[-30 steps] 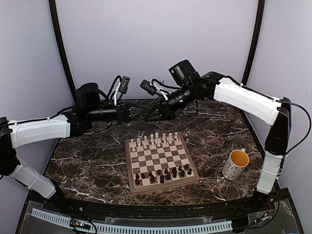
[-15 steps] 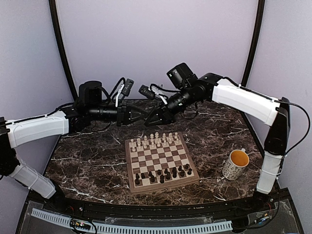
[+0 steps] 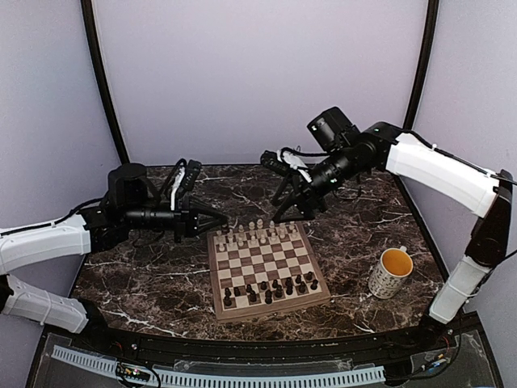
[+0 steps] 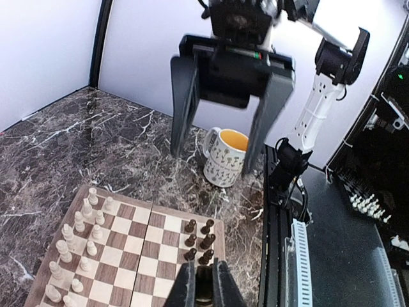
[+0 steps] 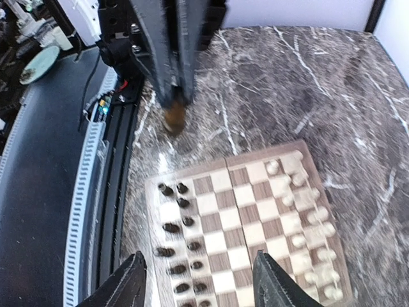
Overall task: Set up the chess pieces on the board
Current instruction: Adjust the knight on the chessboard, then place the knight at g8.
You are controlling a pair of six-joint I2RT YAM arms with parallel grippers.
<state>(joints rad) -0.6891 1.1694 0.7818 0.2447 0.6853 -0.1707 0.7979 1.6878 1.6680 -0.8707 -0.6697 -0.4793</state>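
The board (image 3: pixel 262 263) lies mid-table, with cream chess pieces (image 3: pixel 258 234) along its far rows and dark ones (image 3: pixel 271 288) along its near rows. My left gripper (image 3: pixel 218 220) hovers off the board's far left corner, shut on a dark piece (image 4: pixel 204 291) that shows between its fingers. In the left wrist view the board (image 4: pixel 160 243) lies below the left gripper (image 4: pixel 203 268). My right gripper (image 3: pixel 289 208) hangs open and empty over the board's far edge. In the right wrist view the right gripper (image 5: pixel 203 281) is above the board (image 5: pixel 249 224), and the held piece (image 5: pixel 174 118) shows opposite.
A speckled mug (image 3: pixel 392 272) with a yellow inside stands on the dark marble table (image 3: pixel 145 283) right of the board. It also shows behind the right gripper as the mug (image 4: pixel 227 155). Black corner posts and pale walls close in the back and sides.
The two grippers met above the table's far side, then parted. My right gripper opened and drew back right. My left gripper moved left and nearer with the dark piece.
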